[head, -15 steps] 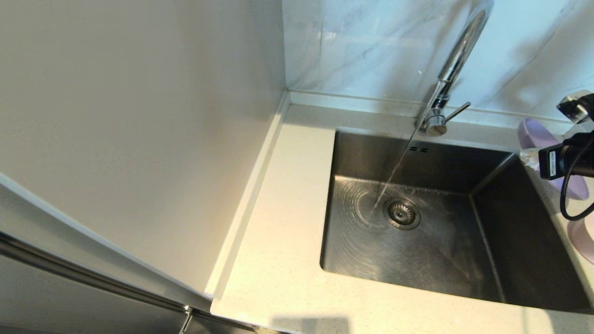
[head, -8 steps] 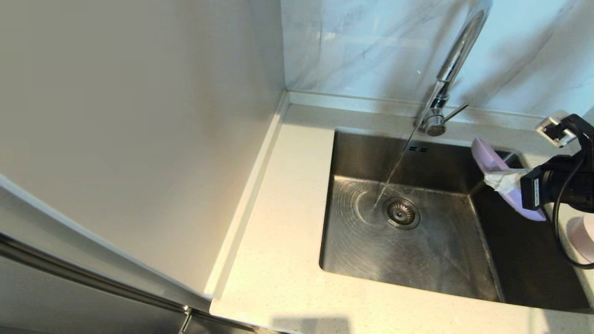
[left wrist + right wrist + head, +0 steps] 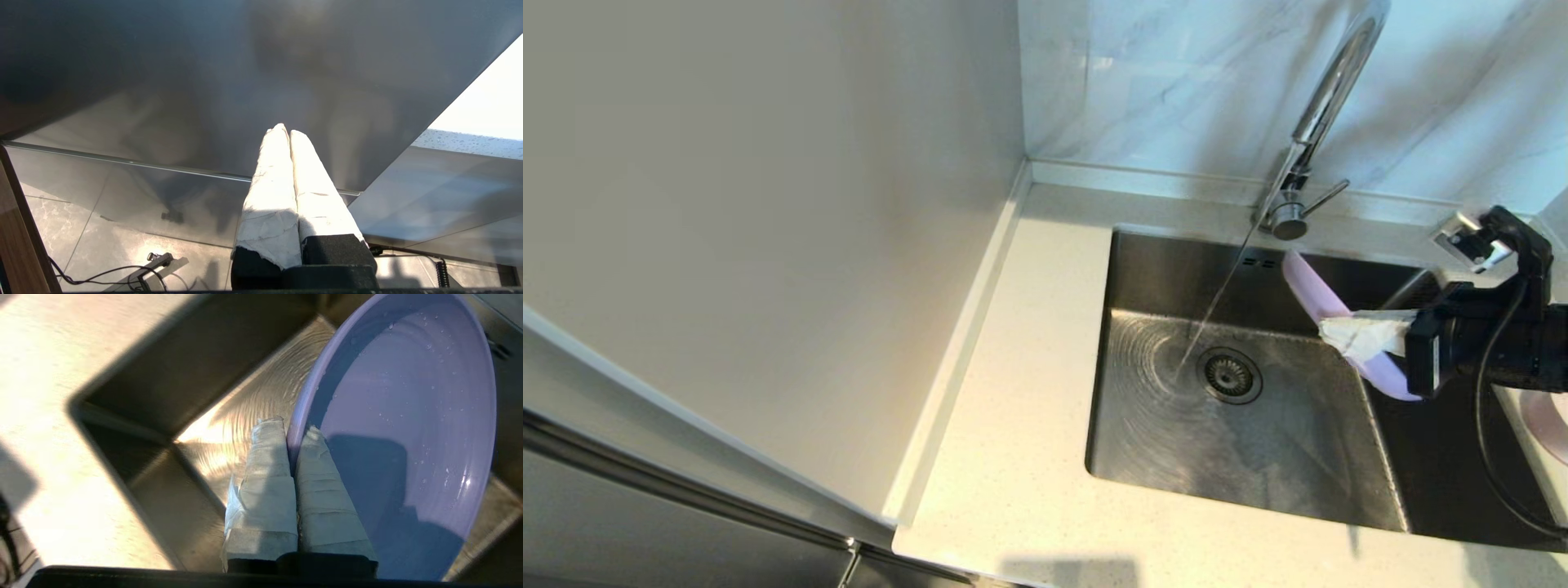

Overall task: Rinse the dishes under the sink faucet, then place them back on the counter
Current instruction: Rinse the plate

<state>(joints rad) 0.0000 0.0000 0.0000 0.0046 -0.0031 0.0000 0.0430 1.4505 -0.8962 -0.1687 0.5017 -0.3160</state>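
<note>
The left claw (image 3: 286, 132), parked out past the desk's edge, had its taped fingers pressed together on nothing. In the sink (image 3: 1143, 269) water fell from the gooseneck faucet (image 3: 1327, 90) just left of the drain strainer (image 3: 1230, 375). Right of the stream, the right claw (image 3: 1352, 336), reaching in at a downward slant from the right, pinched the lilac plate (image 3: 1311, 294) by its rim, tilted on edge, probably so water would sheet off. The pale bowl (image 3: 1553, 425) sat on the desk at far right
</note>
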